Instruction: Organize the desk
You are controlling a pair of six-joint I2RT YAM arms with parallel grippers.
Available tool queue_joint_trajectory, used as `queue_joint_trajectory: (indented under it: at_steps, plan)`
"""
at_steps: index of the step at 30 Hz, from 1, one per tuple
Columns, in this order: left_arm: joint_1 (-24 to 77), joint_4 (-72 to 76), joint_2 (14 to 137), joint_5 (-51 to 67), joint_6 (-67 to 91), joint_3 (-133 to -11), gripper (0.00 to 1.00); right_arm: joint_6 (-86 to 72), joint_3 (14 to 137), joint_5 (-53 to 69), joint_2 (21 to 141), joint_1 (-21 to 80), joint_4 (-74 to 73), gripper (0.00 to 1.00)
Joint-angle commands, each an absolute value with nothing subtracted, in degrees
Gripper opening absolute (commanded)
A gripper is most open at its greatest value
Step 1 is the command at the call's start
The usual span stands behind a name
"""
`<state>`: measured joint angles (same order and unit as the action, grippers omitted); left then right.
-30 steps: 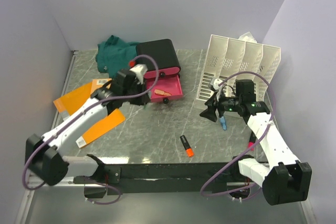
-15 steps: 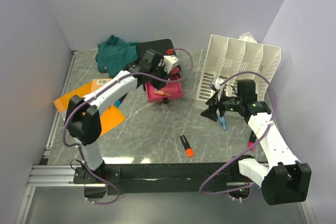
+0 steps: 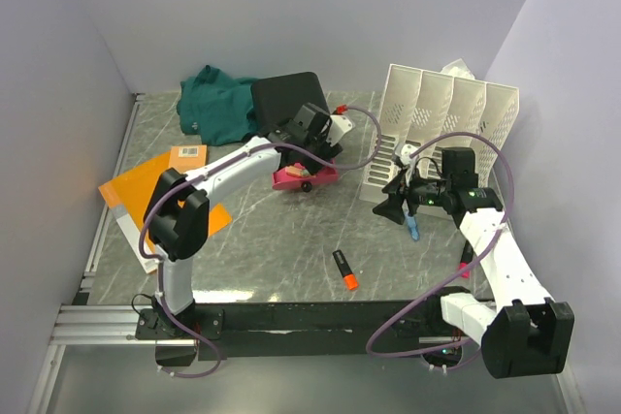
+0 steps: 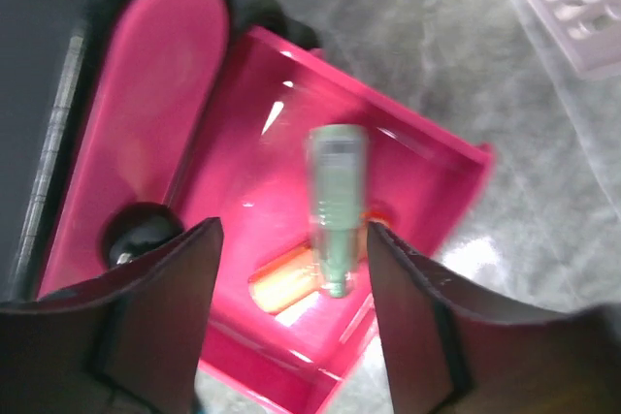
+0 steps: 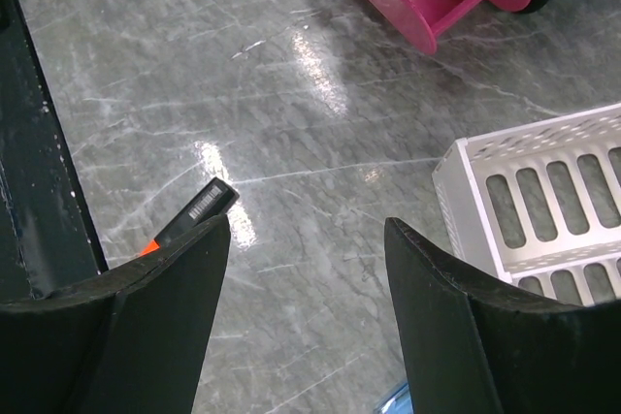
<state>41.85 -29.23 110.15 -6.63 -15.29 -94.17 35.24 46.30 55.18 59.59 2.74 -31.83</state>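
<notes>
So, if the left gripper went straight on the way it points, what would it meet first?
The left gripper would most likely meet the pale green marker, blurred between its open jaws, then the pink drawer beneath. The marker's height above it is unclear.

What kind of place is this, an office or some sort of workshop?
Probably a lab test booth staged as an office: a marble-patterned desk boxed in by plain walls, a white file rack and pink drawer on it, and two robot arms bolted at its front edge.
</notes>
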Motion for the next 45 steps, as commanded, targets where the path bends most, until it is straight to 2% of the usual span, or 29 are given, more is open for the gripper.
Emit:
queue_joint_trajectory:
  at_steps: [1, 4, 9, 12, 13, 15, 19, 25, 29, 45]
  plan:
    - [42.3, -24.7, 109.3, -12.0, -16.3, -96.9, 0.71, 36.0, 46.7, 56.9, 58.4, 1.6, -32.1, 0.73]
    - [43.0, -24.9, 107.7, -11.7, -15.4, -96.9, 0.71, 36.3, 46.7, 57.2, 58.1, 0.3, -32.5, 0.72]
    - [43.5, -22.2, 97.3, -9.8, -8.9, -90.2, 0.73, 38.8, 46.7, 55.8, 57.2, -2.5, -34.5, 0.73]
    - [43.4, -17.6, 87.1, -9.6, -3.5, -80.6, 0.84, 40.2, 46.4, 51.2, 56.6, -3.6, -35.3, 0.73]
    - [43.2, -16.4, 84.3, -9.8, -1.9, -77.8, 0.92, 39.9, 46.5, 49.2, 56.3, -3.7, -35.2, 0.72]
    - [43.2, -14.1, 75.8, -10.1, 3.1, -69.4, 1.00, 39.4, 47.0, 43.6, 56.2, -3.7, -36.7, 0.73]
    - [40.3, -13.7, 59.9, -7.1, 10.2, -57.3, 1.00, 41.3, 47.7, 34.5, 55.1, -3.5, -41.1, 0.72]
    - [37.3, -13.4, 43.8, -6.7, 18.4, -43.2, 0.99, 38.2, 44.2, 24.0, 54.5, -1.9, -42.6, 0.72]
    - [37.3, -12.1, 39.6, -9.7, 19.9, -37.9, 1.00, 34.8, 42.0, 18.9, 56.6, -1.1, -40.2, 0.72]
    - [37.3, -14.9, 38.9, -14.8, 19.5, -39.6, 0.99, 27.2, 41.2, 13.5, 71.5, 3.9, -32.4, 0.70]
